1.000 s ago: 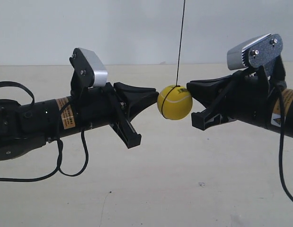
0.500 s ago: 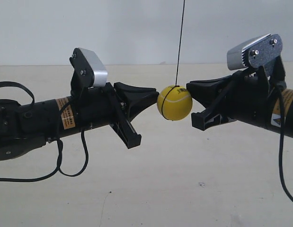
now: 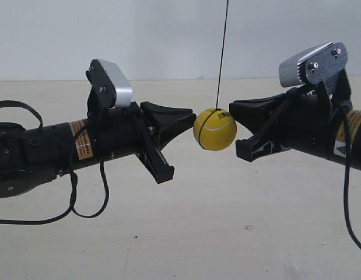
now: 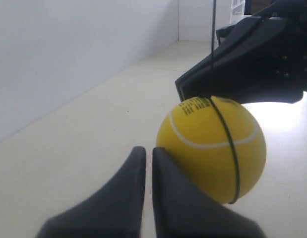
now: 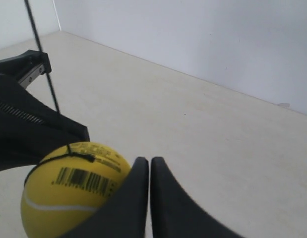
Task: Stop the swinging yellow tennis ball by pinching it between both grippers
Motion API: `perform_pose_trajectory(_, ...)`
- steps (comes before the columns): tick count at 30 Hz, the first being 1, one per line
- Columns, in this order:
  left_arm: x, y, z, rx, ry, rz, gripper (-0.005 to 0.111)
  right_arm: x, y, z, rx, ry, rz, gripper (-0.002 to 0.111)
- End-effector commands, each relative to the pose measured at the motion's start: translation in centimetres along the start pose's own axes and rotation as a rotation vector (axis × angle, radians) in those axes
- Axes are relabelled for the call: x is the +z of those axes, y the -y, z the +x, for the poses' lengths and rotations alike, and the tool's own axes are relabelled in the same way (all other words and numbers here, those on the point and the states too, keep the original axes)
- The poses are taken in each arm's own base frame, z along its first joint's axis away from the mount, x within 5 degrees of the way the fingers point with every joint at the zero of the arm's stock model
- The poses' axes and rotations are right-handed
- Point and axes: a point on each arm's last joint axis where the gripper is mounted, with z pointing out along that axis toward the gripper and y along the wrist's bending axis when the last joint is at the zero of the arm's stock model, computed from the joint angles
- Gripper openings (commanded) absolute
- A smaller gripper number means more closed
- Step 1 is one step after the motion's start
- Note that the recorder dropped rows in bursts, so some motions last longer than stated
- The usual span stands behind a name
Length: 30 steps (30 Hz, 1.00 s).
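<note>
The yellow tennis ball [image 3: 215, 129] hangs on a thin black string [image 3: 222, 52] between two black claws. The gripper [image 3: 190, 119] of the arm at the exterior view's left is shut, its tip against the ball's one side. The gripper [image 3: 234, 111] of the arm at the exterior view's right is shut too, touching the opposite upper side. In the left wrist view the ball [image 4: 213, 148] rests against the outer side of my shut left gripper [image 4: 145, 149]. In the right wrist view the ball [image 5: 69, 193], barcode showing, lies beside my shut right gripper [image 5: 145, 159].
A pale table [image 3: 227, 233] lies below, with a white wall [image 3: 168, 35] behind it. Black cables [image 3: 81, 204] loop under the arm at the exterior view's left, and one [image 3: 349, 198] hangs from the other arm. Each arm carries a silver camera block [image 3: 113, 81].
The ball has turned very slightly, so its dark logo shows a little more. Both arms hold their places.
</note>
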Motion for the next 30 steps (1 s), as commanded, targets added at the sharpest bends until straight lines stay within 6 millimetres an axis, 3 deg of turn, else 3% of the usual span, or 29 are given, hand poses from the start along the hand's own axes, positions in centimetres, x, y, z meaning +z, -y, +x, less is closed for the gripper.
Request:
perform_pose_trajectory(1, 0.1, 0.1, -0.1, -0.007, 0.011, 0.006, 0.005, 0.0, 0.0, -0.2, 0.000, 0.007, -0.004, 0.000)
perform_pose_trajectory(11, -0.1, -0.1, -0.3, 0.005, -0.020, -0.018, 0.005, 0.0, 0.1, -0.1, -0.027, -0.001, 0.009, 0.000)
perform_pose_trajectory(16, -0.5, -0.4, -0.8, 0.034, -0.084, -0.060, 0.005, -0.6, 0.9, -0.5, -0.025, -0.012, 0.122, 0.000)
perform_pose_trajectory(25, -2.2, -0.8, -3.7, 0.022, -0.061, -0.168, 0.005, -2.8, 0.8, -2.3, -0.036, -0.004, 0.204, 0.000)
perform_pose_trajectory(30, -4.4, 0.0, -5.5, 0.023, -0.009, -0.200, 0.005, -4.1, 0.6, -3.2, -0.036, 0.008, 0.238, 0.000)
